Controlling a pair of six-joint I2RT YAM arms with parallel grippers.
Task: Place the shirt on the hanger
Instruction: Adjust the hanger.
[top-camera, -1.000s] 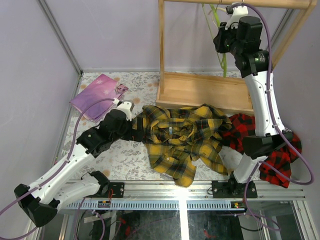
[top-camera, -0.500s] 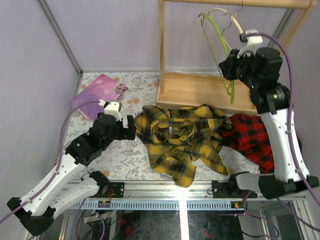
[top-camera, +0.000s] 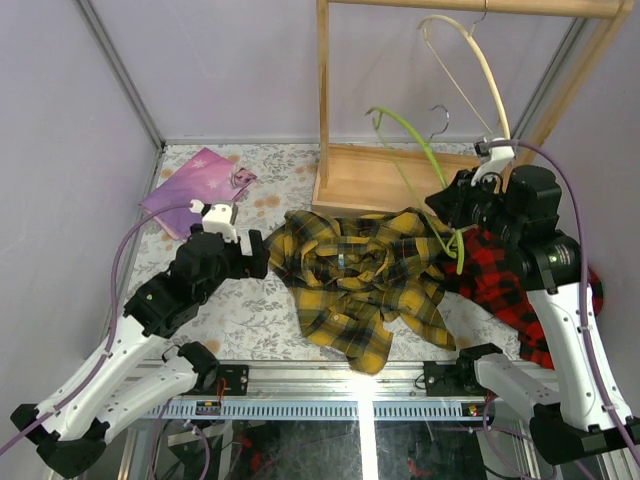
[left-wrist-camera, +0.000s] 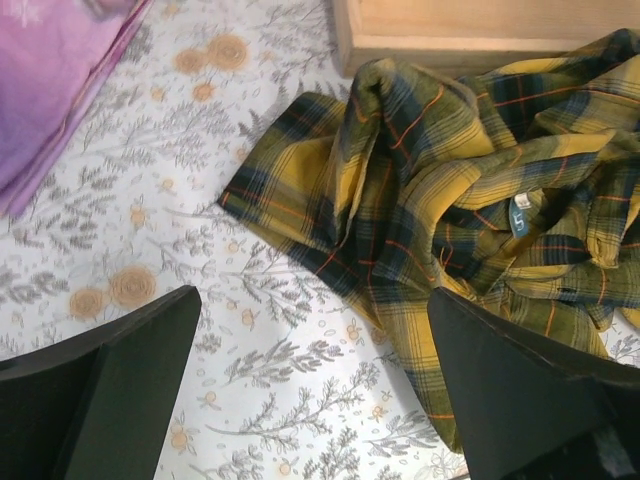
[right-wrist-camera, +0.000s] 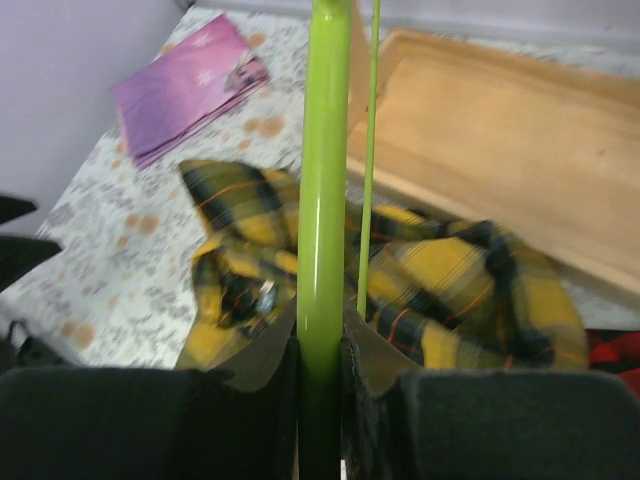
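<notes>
Lowered off the wooden rail, right gripper clamps the thin yellow-green hanger above the yellow-and-black plaid shirt; left gripper gapes wide beside it.

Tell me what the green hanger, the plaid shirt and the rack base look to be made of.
Hanger: probably plastic, glossy lime green; a bright highlight runs down its smooth, thin bar.
Shirt: woven cloth, flannel-like and matte; it lies in soft folds and has a sewn label.
Rack base: wood, apparently unpainted, with a pale tan colour and plank edges.
</notes>
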